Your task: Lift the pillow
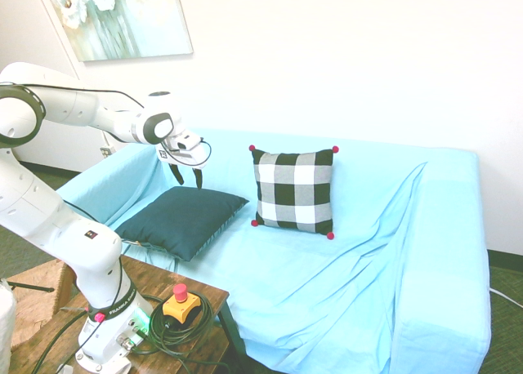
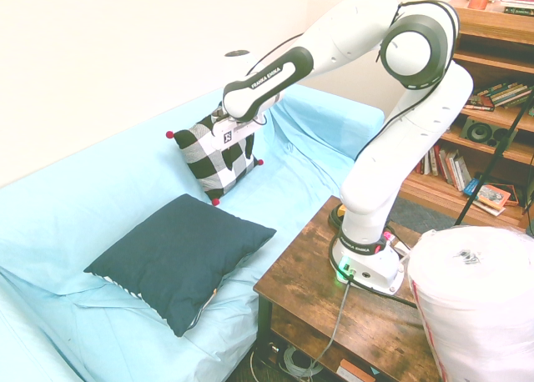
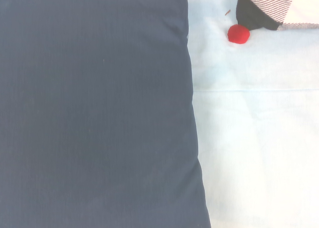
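Plain dark teal is seen on the pillow [image 1: 184, 219]; the cushion [image 1: 294, 190] is checked black, white and grey; the sofa [image 1: 245, 284] is covered in light blue.

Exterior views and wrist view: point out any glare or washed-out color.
First exterior view: wall nearly blown out, sofa cover pale; second exterior view: wall bright too; wrist view: sofa cover almost white at right, dark pillow grayish.
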Available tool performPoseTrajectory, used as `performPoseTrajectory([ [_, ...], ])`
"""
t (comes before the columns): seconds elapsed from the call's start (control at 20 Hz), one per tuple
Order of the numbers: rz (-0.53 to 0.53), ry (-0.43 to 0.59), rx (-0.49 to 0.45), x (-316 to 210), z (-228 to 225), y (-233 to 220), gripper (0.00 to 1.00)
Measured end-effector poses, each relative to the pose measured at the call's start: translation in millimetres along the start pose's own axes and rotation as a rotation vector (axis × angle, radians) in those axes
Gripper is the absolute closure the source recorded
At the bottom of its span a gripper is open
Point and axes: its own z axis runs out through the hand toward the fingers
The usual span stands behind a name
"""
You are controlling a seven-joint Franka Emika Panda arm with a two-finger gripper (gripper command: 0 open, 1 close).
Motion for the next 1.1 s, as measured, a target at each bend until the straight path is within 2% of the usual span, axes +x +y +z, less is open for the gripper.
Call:
performPoseTrajectory([
  [0.15,-0.014,0.002,-0.006,0.9,2.2,1.0,0.00],
  [0.3,-0.019,-0.001,-0.015,-8.8,25.7,8.4,0.00],
  [0.5,-0.045,-0.028,-0.036,-65.6,76.6,12.2,0.00],
  [0.85,-0.077,-0.033,-0.026,-151.0,117.2,-35.6,0.00],
  [1.1,-0.103,-0.038,-0.050,-213.6,160.5,-48.5,0.00],
])
